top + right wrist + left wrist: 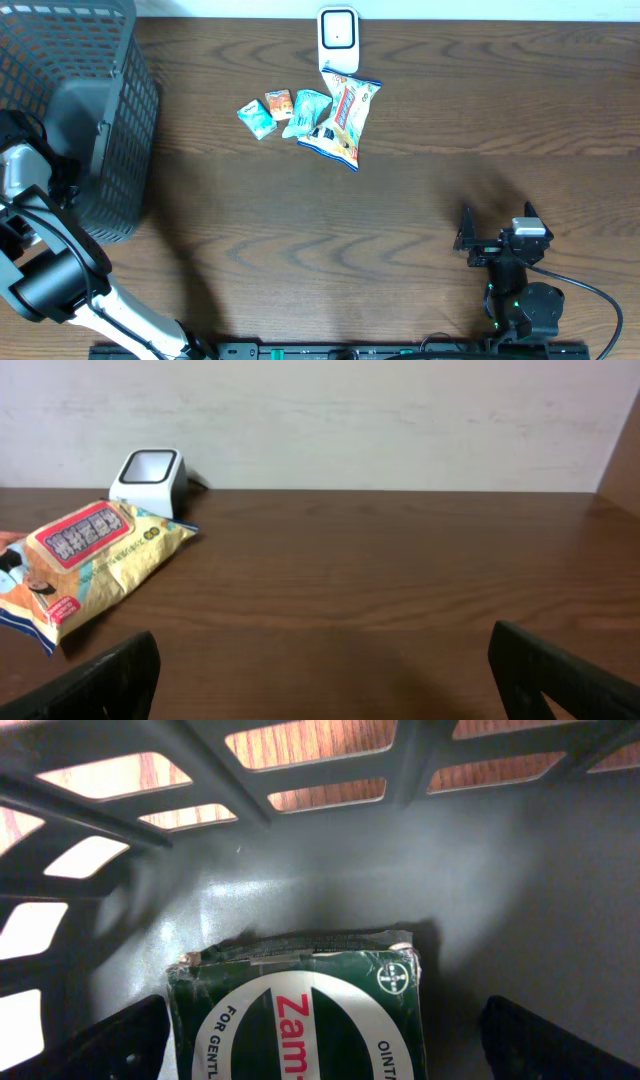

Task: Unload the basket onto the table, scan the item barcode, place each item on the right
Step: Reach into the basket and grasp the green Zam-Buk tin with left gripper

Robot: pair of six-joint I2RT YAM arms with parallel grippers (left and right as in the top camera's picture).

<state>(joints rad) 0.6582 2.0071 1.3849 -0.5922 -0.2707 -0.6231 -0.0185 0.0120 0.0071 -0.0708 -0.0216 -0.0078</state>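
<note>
Inside the dark grey basket (520, 870) a green and white box (300, 1010) printed "Zam-" lies flat on the floor. My left gripper (322, 1042) stands open over it, one finger (110, 1045) on each side and neither touching it. The white barcode scanner (338, 35) stands at the far edge of the table, also in the right wrist view as a scanner (150, 475) at the far left. Near the front right of the table, my right gripper (497, 228) is open with nothing in it.
The basket (110, 120) fills the table's left end, and my left arm (25, 170) reaches into it. A yellow snack bag (345, 118) and three small packets (285, 110) lie just in front of the scanner. A pale wall rises behind the table.
</note>
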